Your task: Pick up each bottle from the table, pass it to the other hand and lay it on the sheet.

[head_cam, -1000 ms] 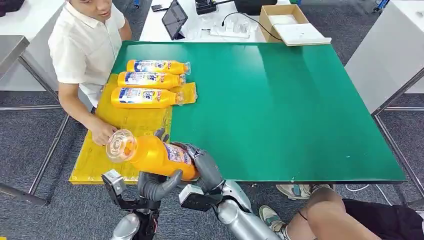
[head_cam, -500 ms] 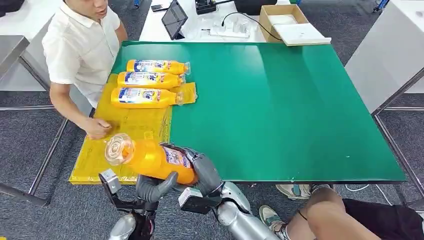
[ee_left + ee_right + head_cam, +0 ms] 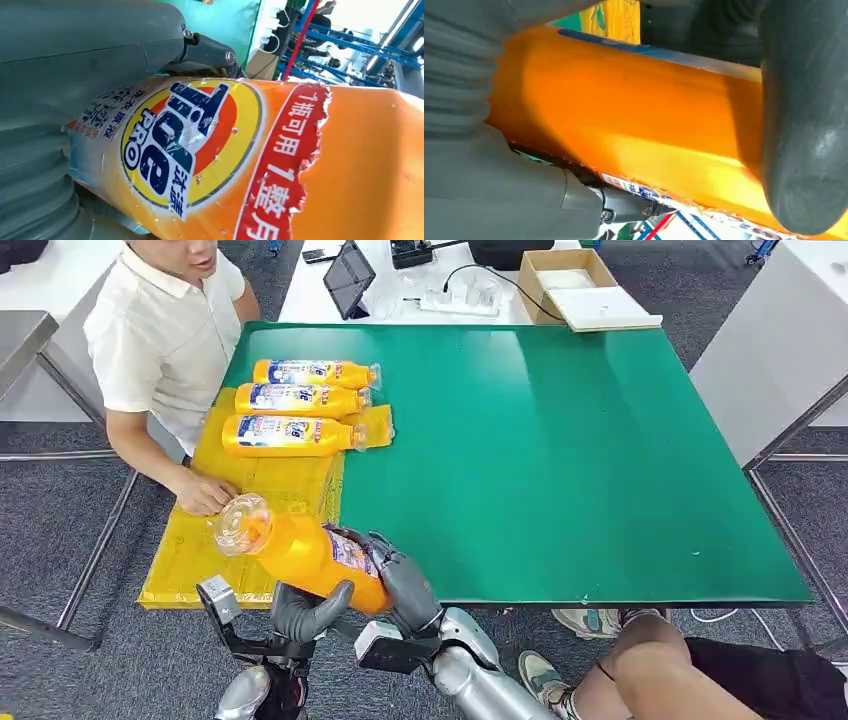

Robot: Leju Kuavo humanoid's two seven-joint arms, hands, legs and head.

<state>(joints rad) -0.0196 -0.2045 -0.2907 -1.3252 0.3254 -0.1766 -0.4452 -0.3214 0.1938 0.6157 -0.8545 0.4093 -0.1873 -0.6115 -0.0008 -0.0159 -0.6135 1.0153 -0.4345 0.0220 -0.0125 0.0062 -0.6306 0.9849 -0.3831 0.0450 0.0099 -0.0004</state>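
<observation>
Both hands [image 3: 345, 585] grip bottle [image 3: 300, 550]; fingers partly hidden.

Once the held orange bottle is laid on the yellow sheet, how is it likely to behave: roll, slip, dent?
The held bottle looks round-bodied, so it may roll sideways unless nestled beside the three bottles lying on the sheet. Its glossy plastic probably slips easily. It keeps its shape under both hands' grip, so likely fairly stiff.

bottle [image 3: 305, 552] – orange | sheet [image 3: 200, 550] – yellow | table [image 3: 560, 460] – green
</observation>
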